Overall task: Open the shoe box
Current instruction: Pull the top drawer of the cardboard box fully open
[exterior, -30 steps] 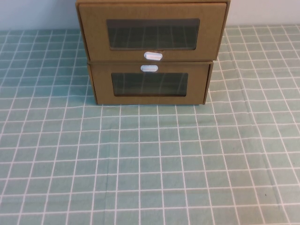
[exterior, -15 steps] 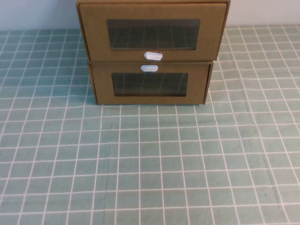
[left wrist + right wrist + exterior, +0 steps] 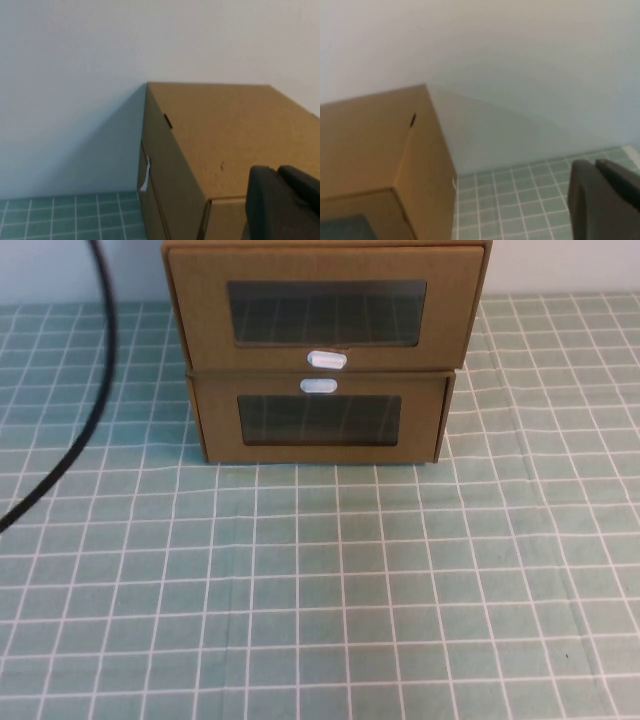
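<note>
Two brown cardboard shoe boxes are stacked at the back of the table; both look closed. The upper box [image 3: 325, 305] and the lower box [image 3: 320, 420] each have a dark window in front. A white pull tab [image 3: 327, 360] sits under the upper window, another white tab [image 3: 318, 386] above the lower one. Neither gripper shows in the high view. In the left wrist view my left gripper [image 3: 276, 171] is shut and empty, raised near the stack's top [image 3: 225, 130]. My right gripper [image 3: 594, 164] is shut and empty, beside the stack [image 3: 365, 145].
A black cable [image 3: 108, 340] hangs across the left of the high view, curving down to the left edge. A green checked cloth [image 3: 330, 590] covers the table. A pale wall [image 3: 75, 75] stands right behind the boxes.
The black cable has come into the high view on the left; it was absent in both earlier frames. The boxes have not moved.
</note>
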